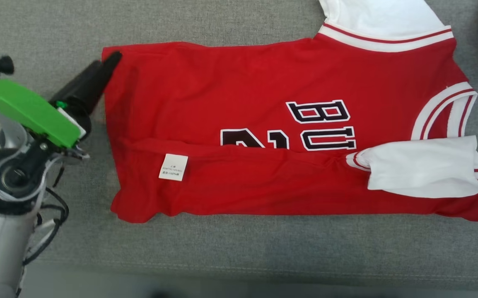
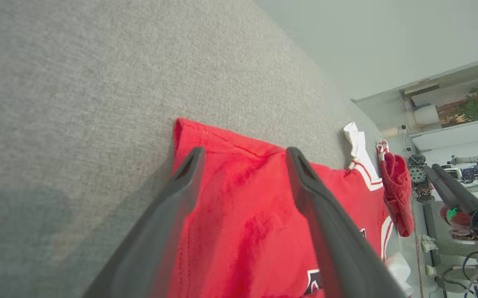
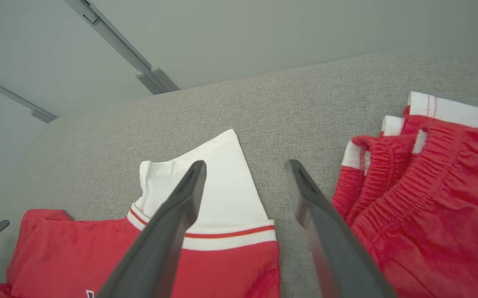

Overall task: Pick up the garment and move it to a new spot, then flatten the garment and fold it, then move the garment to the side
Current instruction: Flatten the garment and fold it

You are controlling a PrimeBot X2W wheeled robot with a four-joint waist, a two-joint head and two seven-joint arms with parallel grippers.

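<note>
Garment (image 1: 239,82): red jersey with white sleeves and black-and-white lettering, laid lengthwise on the grey upholstered surface (image 1: 239,252), hem towards the robot's left, collar end towards its right.

Progress, as judged:
- Relocation and flattening look done; the body lies smooth, with few wrinkles.
- Folding under way. The near long edge is turned up over the front, so the care label (image 1: 173,167) faces up and the lower part of the lettering is covered. The near sleeve (image 1: 423,167) is folded in on top.
- Outstanding: the far sleeve (image 3: 218,182) lies flat and pointing outward, the far long edge is unfolded, no crosswise fold has been made, and the move to the side is not yet done.

Left gripper (image 2: 245,155): fingers spread, poised at the far hem corner, gripping nothing; whether the tips touch the cloth I cannot tell.

Right gripper (image 3: 246,165): fingers spread and empty, above the far sleeve and the bare surface beside it.

Other stock: red shorts (image 3: 438,207) with an elastic waistband, bunched on the same surface beyond the collar end, apart from the jersey.

Room: pale wall (image 3: 264,33) carrying grey rails (image 3: 119,45); a shelf with plants (image 2: 477,99) in the distance.
</note>
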